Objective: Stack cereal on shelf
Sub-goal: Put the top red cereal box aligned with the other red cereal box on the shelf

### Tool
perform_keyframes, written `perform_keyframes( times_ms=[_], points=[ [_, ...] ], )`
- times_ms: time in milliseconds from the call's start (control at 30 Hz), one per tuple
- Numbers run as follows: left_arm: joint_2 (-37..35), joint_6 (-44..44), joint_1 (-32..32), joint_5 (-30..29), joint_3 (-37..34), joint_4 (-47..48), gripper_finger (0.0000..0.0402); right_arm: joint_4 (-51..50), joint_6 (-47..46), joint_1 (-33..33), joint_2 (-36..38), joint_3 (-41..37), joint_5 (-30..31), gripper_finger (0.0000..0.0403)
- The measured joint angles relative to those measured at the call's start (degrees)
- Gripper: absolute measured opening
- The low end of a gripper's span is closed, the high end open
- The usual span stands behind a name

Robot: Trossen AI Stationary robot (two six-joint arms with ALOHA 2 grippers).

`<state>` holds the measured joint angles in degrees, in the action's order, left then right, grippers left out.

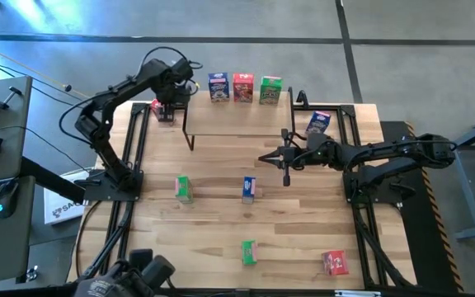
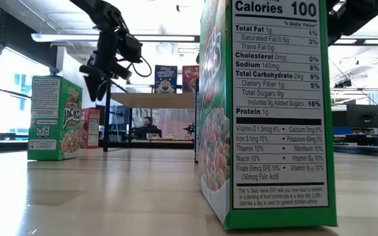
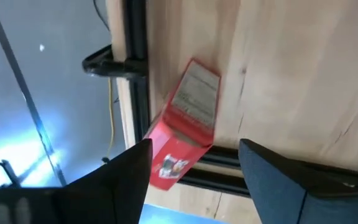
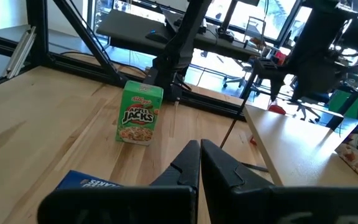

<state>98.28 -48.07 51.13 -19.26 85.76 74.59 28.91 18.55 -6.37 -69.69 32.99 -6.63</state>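
Red cereal box (image 1: 164, 111) lay at the table's far-left corner beside the shelf (image 1: 237, 118), partly over the black frame rail, with the left gripper (image 1: 168, 106) directly above it — fingers (image 3: 120, 180) spread apart and not gripping it. Three boxes — blue (image 1: 218, 87), red (image 1: 243, 87), green (image 1: 270, 90) — stood in a row along the shelf's far edge. Right gripper (image 1: 285, 157) hung clenched and empty over mid-table, near a standing blue box (image 1: 249, 189).
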Motion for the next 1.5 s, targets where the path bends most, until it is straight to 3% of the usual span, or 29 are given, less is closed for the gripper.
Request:
perform_keyframes(
  times_ms=[367,1267,1500],
  points=[
    [0.0,-1.1,-0.3,-5.1,-3.7,-4.5,0.0232,0.0,0.0,0.0,0.0,0.0,0.0,0.0],
    [2.7,-2.9,1.3,-2.8,-3.4,-5.2,0.0232,0.0,0.0,0.0,0.0,0.0,0.0,0.0],
    [0.3,-3.2,-0.1,-3.5,-3.8,-3.4,0.0232,0.0,0.0,0.0,0.0,0.0,-0.5,0.0]
  ],
)
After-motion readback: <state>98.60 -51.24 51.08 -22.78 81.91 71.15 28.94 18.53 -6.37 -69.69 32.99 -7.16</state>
